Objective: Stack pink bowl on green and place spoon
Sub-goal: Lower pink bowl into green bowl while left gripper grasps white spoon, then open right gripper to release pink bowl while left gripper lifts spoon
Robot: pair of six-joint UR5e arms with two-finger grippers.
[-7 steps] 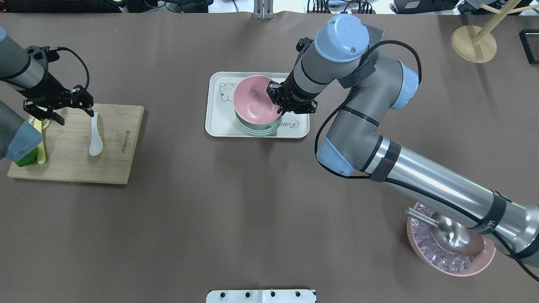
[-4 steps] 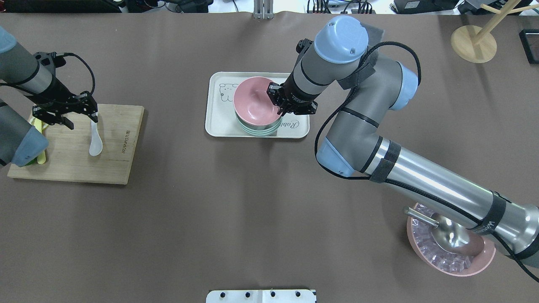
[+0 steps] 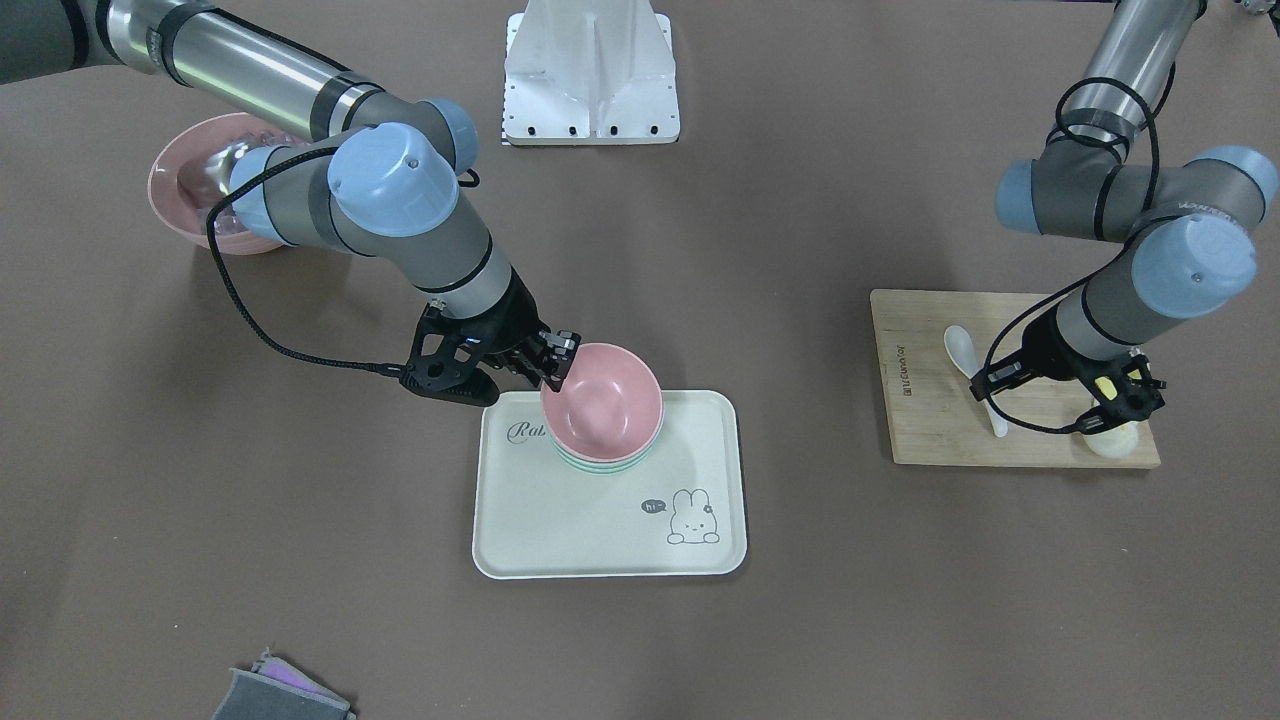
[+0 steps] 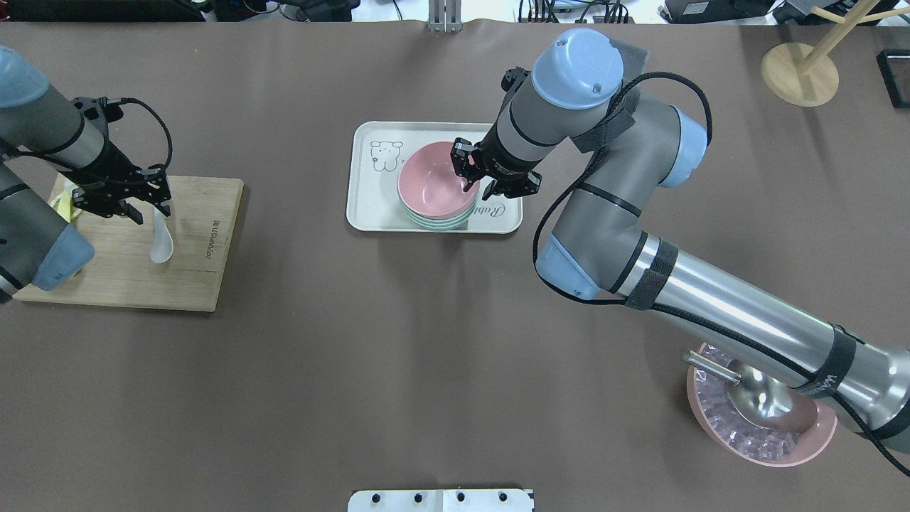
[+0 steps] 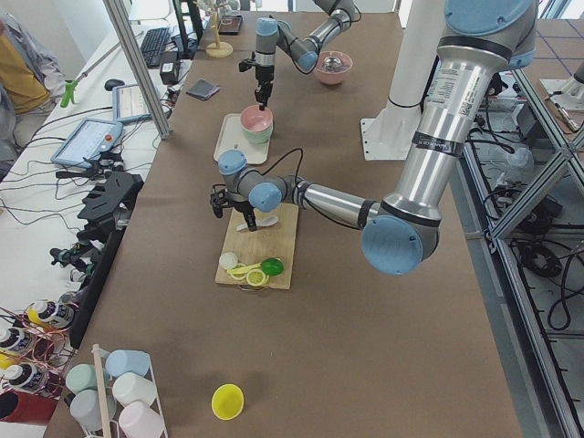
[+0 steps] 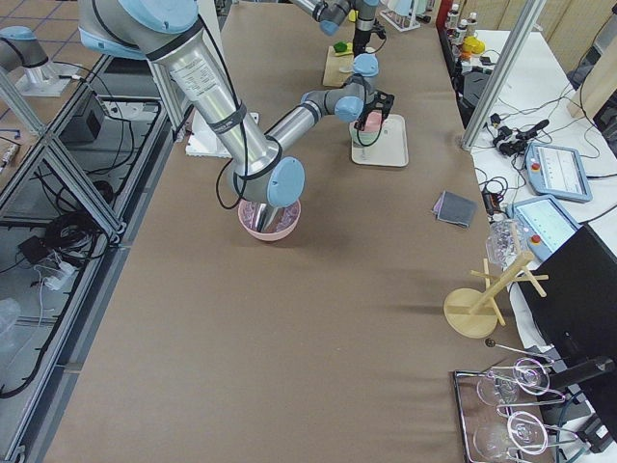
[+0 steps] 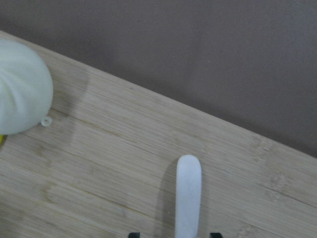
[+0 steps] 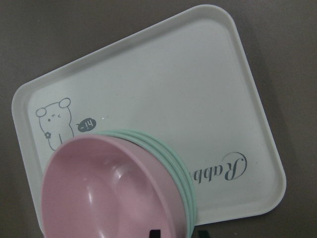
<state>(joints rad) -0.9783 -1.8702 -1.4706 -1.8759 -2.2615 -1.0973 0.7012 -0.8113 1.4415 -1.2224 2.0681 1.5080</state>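
Brown table cover (image 4: 426, 355), two arms working apart from each other. White rabbit-print tray (image 4: 366, 206) sits mid-table. Pink bowl (image 4: 434, 186) is nested upright on top of the stack of green bowls (image 4: 439, 224), on the tray's half nearer the right arm.

Right gripper (image 4: 476, 188) is at the pink bowl's rim on the side nearest that arm. Fingers (image 8: 154, 233) are apart and straddle the rim, one inside the bowl and one outside. In the right wrist view a band of pink wall shows between the two tips. Can't tell whether either tip touches the bowl.

Left gripper (image 4: 151, 212) hangs low over the bamboo cutting board (image 4: 192, 270) at the table's left end, pointing down at the white spoon (image 4: 161, 245). Spoon lies flat on the board with its handle end between the open fingers. In the left wrist view both tips stand clear of the handle on either side.

Also on the board: pale round object (image 7: 20, 89) near the far corner, yellow slice (image 5: 257, 276) and green piece (image 5: 273, 265) at the end away from the spoon. Pink dish (image 4: 817, 437) of clear ice-like cubes holds a metal ladle (image 4: 764, 402), partly under the right arm, well apart from the tray.
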